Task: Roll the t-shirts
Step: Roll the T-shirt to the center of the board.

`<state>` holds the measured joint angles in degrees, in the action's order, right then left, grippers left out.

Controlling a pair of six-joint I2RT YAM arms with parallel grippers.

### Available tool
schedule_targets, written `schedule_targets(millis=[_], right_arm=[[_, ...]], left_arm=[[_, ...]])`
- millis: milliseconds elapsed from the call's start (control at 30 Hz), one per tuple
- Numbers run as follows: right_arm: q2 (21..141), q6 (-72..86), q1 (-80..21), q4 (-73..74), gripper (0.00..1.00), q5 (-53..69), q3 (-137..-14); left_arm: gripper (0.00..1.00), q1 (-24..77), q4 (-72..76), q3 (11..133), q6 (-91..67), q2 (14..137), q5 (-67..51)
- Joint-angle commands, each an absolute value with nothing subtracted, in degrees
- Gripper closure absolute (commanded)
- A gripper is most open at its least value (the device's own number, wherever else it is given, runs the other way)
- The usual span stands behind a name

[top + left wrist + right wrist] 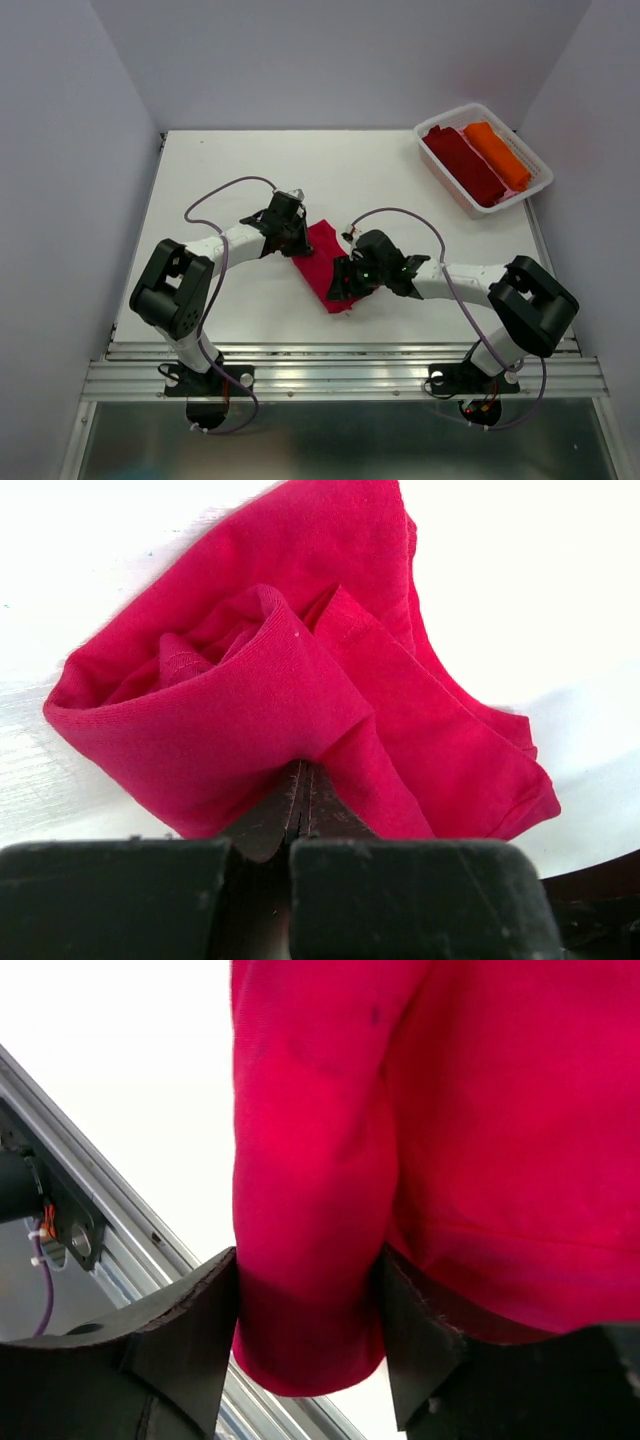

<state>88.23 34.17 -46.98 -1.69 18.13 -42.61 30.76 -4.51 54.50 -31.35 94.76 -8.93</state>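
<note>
rolling of the third garment is at its start. the crimson t-shirt [322, 262] lies near the middle of the table [230, 170], between the two arms. it is folded into a narrow band that runs diagonally from far left to near right.

left gripper [303, 783]: clenched. its jaws stand together with their tips buried in a bunched fold at the far end of the band. the cloth there rises and curls over itself, which reads as the first turn of a roll.

right gripper [308, 1260]: grasping the crimson t-shirt. a thick doubled edge at the near end of the band fills the gap between the fingers [190, 1310], and both inner faces touch the cloth.

status, as judged from the layout:
- done: a dark maroon t-shirt [465, 160] and an orange t-shirt [497, 155] sit side by side as compact rolls in the white basket [450, 115] at the far right corner.
- done: the crimson t-shirt is folded lengthwise.
- left: most of the band lies flat and unrolled. it needs winding from one end to the other into a tight cylinder.
- left: transfer of the finished roll to the basket, beside the other two, is likely, though the task sentence does not demand it.
</note>
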Motion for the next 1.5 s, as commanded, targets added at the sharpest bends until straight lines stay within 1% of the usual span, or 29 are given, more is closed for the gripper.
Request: schedule_targets(millis=[0, 33, 67, 167, 200, 233, 267, 333, 367, 500, 633, 767, 833, 867, 900, 933, 967, 1000, 1067, 1100, 1133, 1233, 1267, 1367, 1467], right_arm=[[89.29, 35.07, -47.37, -3.69, 0.44, 17.66, -43.86], [89.64, 35.16, -47.37, -3.95, 0.47, 17.84, -43.86], [89.91, 35.16, -47.37, -4.13, 0.54, 18.02, -43.86], [91.05, 36.38, -47.37, -5.88, 0.67, 19.42, -43.33], [91.05, 37.17, -47.37, -6.58, 0.74, 20.12, -42.81], [90.79, 37.70, -47.37, -7.55, 0.77, 21.95, -42.37], [90.44, 38.23, -47.37, -9.65, 0.83, 22.84, -42.02], [89.30, 39.81, -47.37, -12.03, 0.89, 26.00, -40.88], [89.04, 40.68, -46.76, -13.87, 0.93, 26.89, -40.52], [88.50, 42.27, -45.62, -17.13, 0.98, 29.88, -39.03], [89.73, 44.56, -45.00, -22.14, 0.98, 32.08, -35.95], [91.84, 46.23, -45.00, -26.18, 0.98, 31.47, -32.70], [92.20, 46.49, -44.48, -26.28, 0.95, 29.89, -31.29], [92.11, 46.49, -44.47, -26.11, 0.88, 29.10, -30.42], [91.85, 46.49, -44.47, -26.02, 0.86, 28.31, -30.41], [91.24, 46.15, -44.47, -25.75, 0.79, 27.08, -29.63], [90.80, 45.62, -44.47, -23.58, 0.78, 25.77, -29.71], [90.36, 43.61, -44.47, -20.94, 0.71, 24.10, -31.01], [87.20, 42.11, -44.47, -15.40, 0.69, 20.14, -31.64], [85.62, 40.45, -44.47, -13.55, 0.62, 18.73, -32.08], [83.95, 39.65, -44.47, -11.53, 0.57, 17.59, -32.60], [77.71, 36.57, -44.47, -1.71, 0.50, 12.59, -36.11], [75.26, 35.78, -44.47, -0.19, 0.45, 11.70, -36.91], [73.04, 33.58, -44.47, 5.78, 0.42, 9.67, -38.93], [71.81, 32.70, -45.00, 8.08, 0.42, 8.36, -41.22]], left_arm=[[1.00, 31.03, -5.19, 55.72, -30.23, 94.75, -7.38], [1.00, 31.03, -5.19, 55.72, -30.23, 94.75, -7.38], [1.00, 30.94, -5.19, 55.72, -30.23, 94.75, -7.38], [1.00, 31.02, -5.27, 55.55, -30.23, 94.57, -7.21], [1.00, 30.94, -5.36, 55.46, -30.23, 94.48, -7.12], [1.00, 30.94, -5.45, 55.46, -30.15, 94.40, -6.95], [1.00, 30.85, -5.54, 55.37, -30.15, 94.05, -6.68], [1.00, 30.85, -5.80, 55.28, -30.06, 93.61, -6.24], [1.00, 30.85, -5.89, 55.11, -29.97, 93.43, -6.24], [1.00, 30.94, -6.06, 55.02, -29.88, 93.16, -5.89], [1.00, 30.76, -6.06, 54.84, -29.88, 93.08, -5.89], [1.00, 30.85, -6.15, 54.49, -29.80, 92.64, -5.80], [1.00, 30.76, -6.33, 54.32, -29.79, 92.29, -5.45], [1.00, 30.85, -6.42, 54.23, -29.79, 92.11, -5.28], [1.00, 30.85, -6.42, 54.23, -29.79, 92.02, -5.27], [1.00, 30.85, -6.42, 54.23, -29.79, 91.93, -5.27], [1.00, 30.76, -6.42, 54.23, -29.71, 92.02, -5.27], [1.00, 30.76, -6.50, 54.49, -29.71, 92.11, -5.45], [1.00, 30.76, -6.50, 54.84, -29.71, 92.55, -5.71], [1.00, 30.85, -6.50, 55.02, -29.71, 92.55, -5.80], [1.00, 30.85, -6.50, 55.19, -29.71, 92.64, -5.89], [1.00, 30.76, -6.68, 55.72, -29.62, 92.37, -6.24], [1.00, 30.76, -6.77, 55.90, -29.62, 92.29, -6.24], [1.00, 30.85, -6.94, 56.34, -29.53, 92.20, -6.33], [1.00, 30.76, -7.03, 56.60, -29.44, 92.28, -6.42]])
